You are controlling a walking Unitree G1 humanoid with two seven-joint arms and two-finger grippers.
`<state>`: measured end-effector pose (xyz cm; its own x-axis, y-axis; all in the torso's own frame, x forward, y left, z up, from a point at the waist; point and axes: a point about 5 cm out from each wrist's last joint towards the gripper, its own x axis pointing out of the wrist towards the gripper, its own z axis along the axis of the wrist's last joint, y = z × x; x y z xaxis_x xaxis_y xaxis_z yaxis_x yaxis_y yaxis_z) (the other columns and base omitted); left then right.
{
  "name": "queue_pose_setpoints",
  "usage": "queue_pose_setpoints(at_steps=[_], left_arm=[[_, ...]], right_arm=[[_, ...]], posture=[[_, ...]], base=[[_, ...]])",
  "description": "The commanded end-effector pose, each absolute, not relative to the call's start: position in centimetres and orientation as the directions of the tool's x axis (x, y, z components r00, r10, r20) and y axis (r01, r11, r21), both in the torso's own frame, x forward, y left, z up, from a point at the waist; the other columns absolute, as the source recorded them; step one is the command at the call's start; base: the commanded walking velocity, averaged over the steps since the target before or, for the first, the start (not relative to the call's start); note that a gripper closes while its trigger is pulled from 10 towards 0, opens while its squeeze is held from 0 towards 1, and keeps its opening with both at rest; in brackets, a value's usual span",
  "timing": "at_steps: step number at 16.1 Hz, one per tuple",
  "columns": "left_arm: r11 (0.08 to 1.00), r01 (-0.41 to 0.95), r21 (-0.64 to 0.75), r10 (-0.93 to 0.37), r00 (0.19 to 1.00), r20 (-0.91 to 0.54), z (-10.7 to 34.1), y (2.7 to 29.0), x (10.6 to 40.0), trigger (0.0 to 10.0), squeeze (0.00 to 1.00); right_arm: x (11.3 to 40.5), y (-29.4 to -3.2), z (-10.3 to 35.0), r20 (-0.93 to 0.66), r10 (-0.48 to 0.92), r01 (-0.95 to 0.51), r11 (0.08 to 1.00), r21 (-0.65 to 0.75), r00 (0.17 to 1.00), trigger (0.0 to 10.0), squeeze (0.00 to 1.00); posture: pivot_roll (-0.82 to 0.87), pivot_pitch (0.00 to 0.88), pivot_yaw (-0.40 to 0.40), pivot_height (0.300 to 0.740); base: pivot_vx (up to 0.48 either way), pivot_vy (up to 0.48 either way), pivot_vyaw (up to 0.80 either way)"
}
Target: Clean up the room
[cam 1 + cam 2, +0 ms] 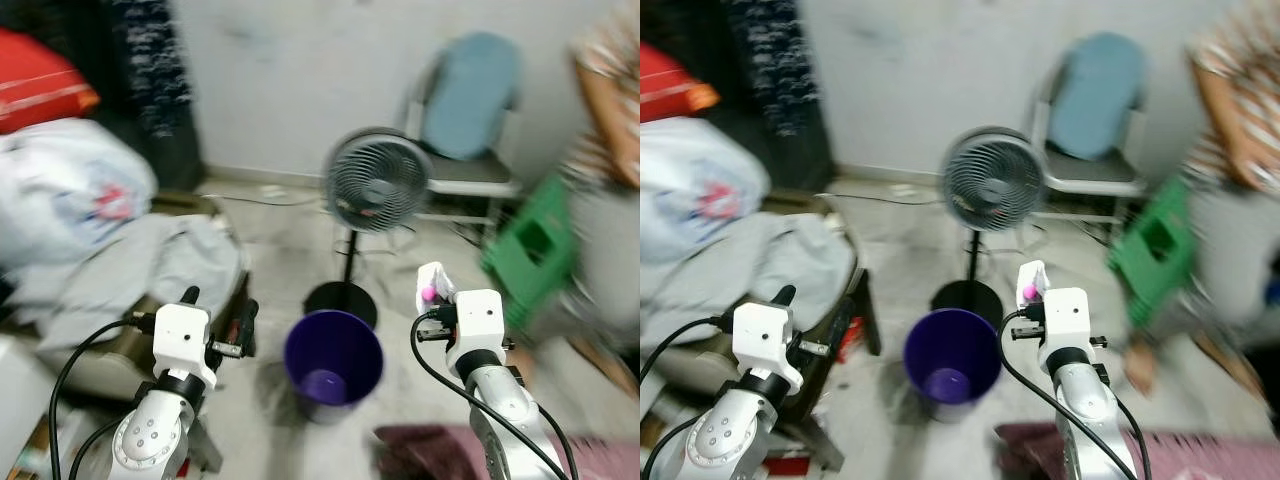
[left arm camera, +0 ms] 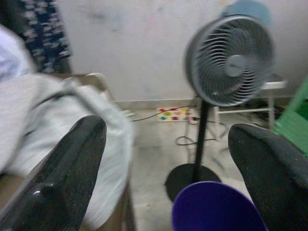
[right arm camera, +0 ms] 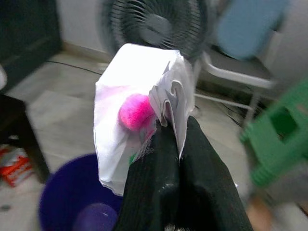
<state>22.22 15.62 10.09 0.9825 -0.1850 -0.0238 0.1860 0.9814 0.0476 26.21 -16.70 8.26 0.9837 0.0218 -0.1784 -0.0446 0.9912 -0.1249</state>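
White wrapper [image 3: 139, 110] clamped in right end effector [image 3: 175, 139] near purple bin [image 1: 333, 365], fan [image 1: 377, 182] seemingly behind; left end effector [image 2: 168, 159] apart.

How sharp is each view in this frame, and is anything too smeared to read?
Both eye views: motion blur, the person and green stool smeared worst. Left wrist view: soft; fan readable, bucket blurred. Right wrist view: white packet clamped in the right gripper is fairly sharp, background blurred. Lighting even, no glare.
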Motion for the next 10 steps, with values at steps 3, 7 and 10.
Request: queue_pose_setpoints(at_steps=[3,7,10], left_arm=[[0.980,0.196,0.023,-0.195,0.981,-0.017,10.4,15.3,22.0,10.0,0.00],[0.980,0.194,0.031,-0.194,0.981,-0.005,10.7,15.3,22.2,10.0,0.00],[0.979,0.202,0.030,-0.202,0.979,-0.002,10.8,15.3,22.4,10.0,0.00]], right_arm=[[26.7,-16.1,8.8,-0.172,0.043,-0.065,0.990,-0.125,0.984,10.0,0.00],[27.3,-15.7,8.5,-0.186,0.064,-0.089,0.988,-0.127,0.980,10.0,0.00],[27.6,-15.8,8.4,-0.197,0.062,-0.089,0.988,-0.128,0.978,10.0,0.00]], posture=[[0.02,0.000,-0.055,0.740],[0.03,0.000,-0.060,0.740],[0.02,0.000,-0.062,0.740]], base=[[0.000,0.000,0.27],[0.000,0.000,0.00],[0.000,0.000,0.00]])
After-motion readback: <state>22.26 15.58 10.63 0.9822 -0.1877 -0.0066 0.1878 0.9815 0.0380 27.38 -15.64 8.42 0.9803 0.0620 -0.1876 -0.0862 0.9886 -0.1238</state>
